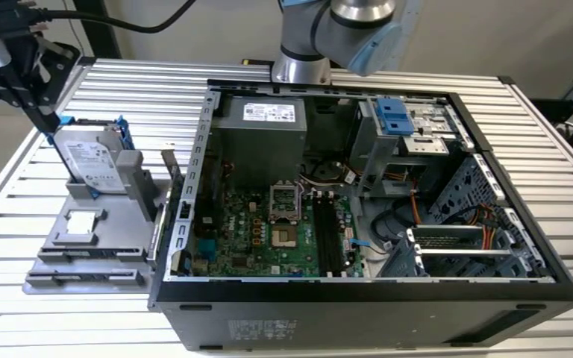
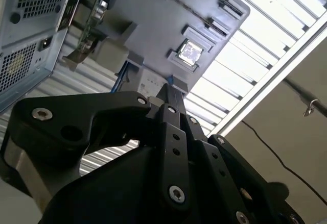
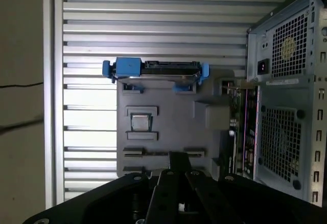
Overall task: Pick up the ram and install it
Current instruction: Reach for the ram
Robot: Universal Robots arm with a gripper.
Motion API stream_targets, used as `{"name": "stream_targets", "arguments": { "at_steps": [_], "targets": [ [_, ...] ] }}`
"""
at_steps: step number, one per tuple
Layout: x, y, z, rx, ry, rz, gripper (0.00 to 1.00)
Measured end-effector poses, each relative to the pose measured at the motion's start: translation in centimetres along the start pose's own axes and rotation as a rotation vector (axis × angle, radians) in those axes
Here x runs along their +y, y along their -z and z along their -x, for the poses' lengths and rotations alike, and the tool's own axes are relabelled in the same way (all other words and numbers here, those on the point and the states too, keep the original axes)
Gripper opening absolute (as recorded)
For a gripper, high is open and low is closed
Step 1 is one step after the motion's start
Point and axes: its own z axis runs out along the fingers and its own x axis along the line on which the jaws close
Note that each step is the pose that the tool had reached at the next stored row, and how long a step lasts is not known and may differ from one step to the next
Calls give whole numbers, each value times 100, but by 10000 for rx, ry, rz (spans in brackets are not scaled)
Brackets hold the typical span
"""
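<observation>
A thin green circuit board (image 3: 238, 127) stands on edge along the side of the grey holder (image 1: 107, 242) that faces the computer case. It looks like an expansion card, and it appears as a narrow upright strip (image 1: 163, 212) in the exterior view. My gripper (image 1: 50, 125) hangs at the exterior view's far left, its black fingers pressed together with nothing between them. Its tip is beside the far corner of the hard drive (image 1: 92, 160), well away from the board. Both wrist views look past the shut fingertips (image 3: 176, 157) (image 2: 171, 89) onto the holder (image 3: 168, 117).
The open computer case (image 1: 366, 306) lies on the slatted metal table (image 1: 147, 89). Long black motherboard slots (image 1: 331, 239) run beside the processor socket. The blue-bracketed hard drive (image 3: 153, 70) stands at the holder's far end. A black cable (image 1: 117, 21) trails above the gripper.
</observation>
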Motion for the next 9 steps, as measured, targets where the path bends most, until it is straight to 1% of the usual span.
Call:
{"name": "stream_targets", "arguments": {
  "at_steps": [4, 9],
  "targets": [
    [-84, 4, 0, 0, -10, 0, 0],
    [-218, 11, 0, 0, -25, 0, 0]
  ]
}}
